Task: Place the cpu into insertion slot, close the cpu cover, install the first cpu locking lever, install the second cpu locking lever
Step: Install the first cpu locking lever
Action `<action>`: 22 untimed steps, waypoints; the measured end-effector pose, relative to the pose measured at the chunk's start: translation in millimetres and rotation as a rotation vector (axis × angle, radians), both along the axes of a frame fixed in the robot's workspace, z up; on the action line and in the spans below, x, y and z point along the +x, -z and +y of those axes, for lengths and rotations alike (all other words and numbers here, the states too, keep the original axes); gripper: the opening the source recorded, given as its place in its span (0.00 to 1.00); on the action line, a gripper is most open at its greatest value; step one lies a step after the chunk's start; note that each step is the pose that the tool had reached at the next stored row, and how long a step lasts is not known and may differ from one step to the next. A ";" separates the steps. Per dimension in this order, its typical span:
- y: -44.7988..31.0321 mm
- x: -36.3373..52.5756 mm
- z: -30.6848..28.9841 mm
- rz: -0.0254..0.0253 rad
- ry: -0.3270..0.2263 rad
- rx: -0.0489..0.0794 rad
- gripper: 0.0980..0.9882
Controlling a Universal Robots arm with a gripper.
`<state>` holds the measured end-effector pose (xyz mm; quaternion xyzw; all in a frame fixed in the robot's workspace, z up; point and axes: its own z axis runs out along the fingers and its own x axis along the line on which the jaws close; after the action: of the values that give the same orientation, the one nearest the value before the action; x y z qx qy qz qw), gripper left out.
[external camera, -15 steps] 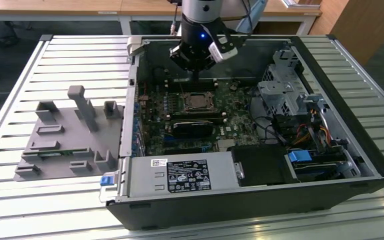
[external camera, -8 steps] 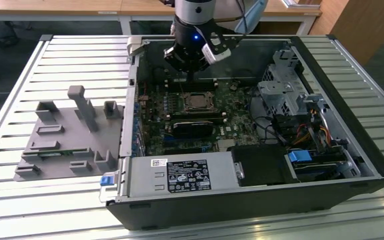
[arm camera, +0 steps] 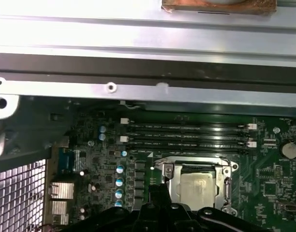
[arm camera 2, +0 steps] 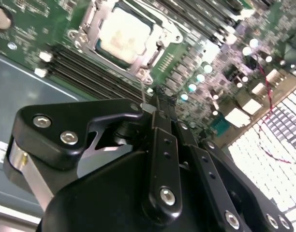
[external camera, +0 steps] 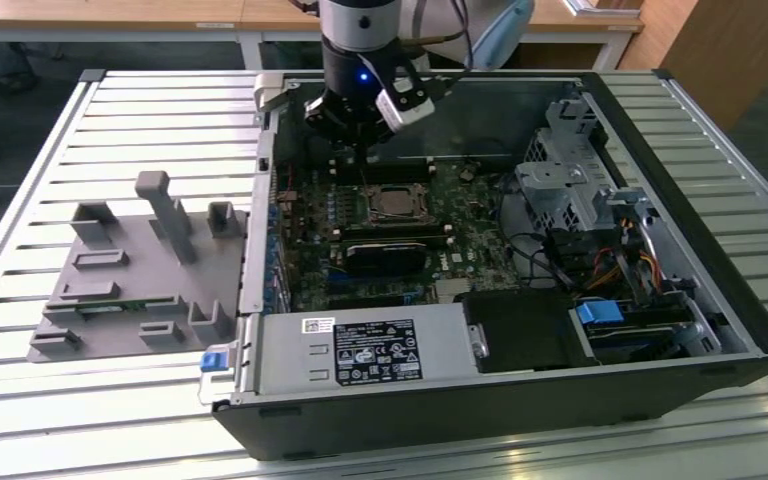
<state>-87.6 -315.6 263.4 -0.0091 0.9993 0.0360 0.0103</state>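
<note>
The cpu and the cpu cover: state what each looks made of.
The cpu: apparently a metal top, dull pale silver-grey and matte, with soft, spread glare in both wrist views. The cpu cover: likely thin sheet metal in a brighter silver; its narrow edges glint around the cpu.

Silver cpu flat in insertion slot; cpu cover closed over it.

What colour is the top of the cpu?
The cpu top is dull silver-grey; the first wrist view shows it best.
</note>
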 end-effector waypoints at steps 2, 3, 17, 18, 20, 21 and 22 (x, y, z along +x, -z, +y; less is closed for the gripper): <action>0.9 -3.7 0.5 -0.0013 0.000 0.000 0.01; 1.3 -5.1 0.8 -0.0015 0.000 0.000 0.01; 7.0 -13.3 11.4 -0.0018 0.006 0.000 0.01; 7.2 -13.5 12.2 -0.0017 0.008 0.000 0.01; 7.6 -13.7 13.8 -0.0017 0.011 0.000 0.01; 7.7 -13.7 14.7 -0.0017 0.012 0.000 0.01; 7.8 -13.8 15.4 -0.0017 0.012 0.000 0.01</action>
<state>-101.4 -300.2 255.6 -0.0029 0.9993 0.0357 0.0114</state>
